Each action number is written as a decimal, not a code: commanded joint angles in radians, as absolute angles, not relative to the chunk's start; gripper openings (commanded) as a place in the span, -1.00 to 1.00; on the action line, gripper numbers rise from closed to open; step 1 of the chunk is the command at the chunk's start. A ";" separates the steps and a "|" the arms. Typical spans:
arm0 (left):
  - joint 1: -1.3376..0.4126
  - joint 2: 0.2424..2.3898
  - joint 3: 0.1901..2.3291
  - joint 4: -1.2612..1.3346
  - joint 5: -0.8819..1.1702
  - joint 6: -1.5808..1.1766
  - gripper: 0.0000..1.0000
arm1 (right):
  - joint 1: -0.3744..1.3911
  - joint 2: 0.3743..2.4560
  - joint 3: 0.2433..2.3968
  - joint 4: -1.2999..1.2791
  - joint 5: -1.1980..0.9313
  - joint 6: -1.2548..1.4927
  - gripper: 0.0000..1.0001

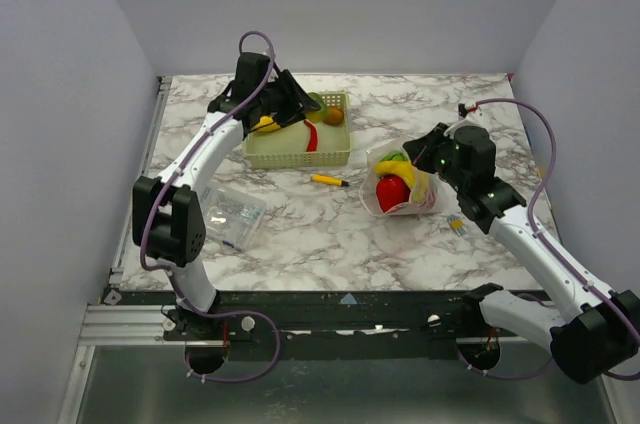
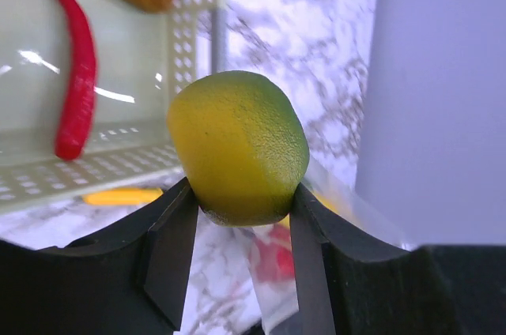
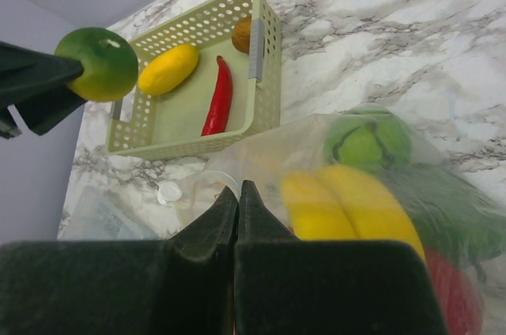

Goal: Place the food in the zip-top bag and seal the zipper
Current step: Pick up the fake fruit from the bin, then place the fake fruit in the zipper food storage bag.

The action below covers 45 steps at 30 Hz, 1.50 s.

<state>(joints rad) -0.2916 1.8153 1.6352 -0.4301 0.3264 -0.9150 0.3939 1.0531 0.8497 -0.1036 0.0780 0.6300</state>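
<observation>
A yellow-green round fruit (image 2: pixel 237 145) is pinched between the fingers of my left gripper (image 2: pixel 241 193), lifted over the mesh basket (image 1: pixel 300 156). A yellow lemon (image 3: pixel 168 69), a red chili (image 3: pixel 220 98) and a brown round fruit (image 3: pixel 242 33) lie in that basket. The zip-top bag (image 1: pixel 425 199) sits right of centre and holds a green pepper (image 3: pixel 368 141), a banana (image 3: pixel 348 208) and a red piece (image 1: pixel 390 194). My right gripper (image 3: pixel 237 191) is shut on the bag's upper edge. I cannot tell the zipper apart from the film.
A thin yellow-and-black stick (image 1: pixel 329 180) lies between basket and bag. A flat clear packet (image 1: pixel 235 216) rests near the left arm. A small white cap (image 3: pixel 168 192) sits by the bag's edge. Grey walls close in the marble table (image 1: pixel 330 234).
</observation>
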 commanded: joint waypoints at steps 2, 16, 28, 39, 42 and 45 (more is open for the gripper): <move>-0.377 1.641 1.448 -0.212 0.573 -0.841 -1.00 | 0.400 1.047 0.870 -0.052 0.021 0.680 -0.99; -0.638 1.262 1.164 -0.086 0.483 -0.625 -1.00 | 0.400 0.978 0.829 -0.053 0.045 0.716 -0.99; -0.813 1.447 1.283 -0.224 0.389 -0.570 -0.81 | 0.400 0.955 0.827 -0.065 0.045 0.720 -0.99; -0.819 1.643 1.458 -0.292 0.387 -0.620 -0.17 | 0.399 0.935 0.834 -0.094 0.062 0.708 -0.99; -0.818 1.667 1.513 -0.341 0.363 -0.612 0.15 | 0.400 0.932 0.836 -0.102 0.068 0.703 -0.99; -0.818 1.642 1.511 -0.354 0.333 -0.595 0.37 | 0.400 0.935 0.837 -0.104 0.072 0.701 -0.99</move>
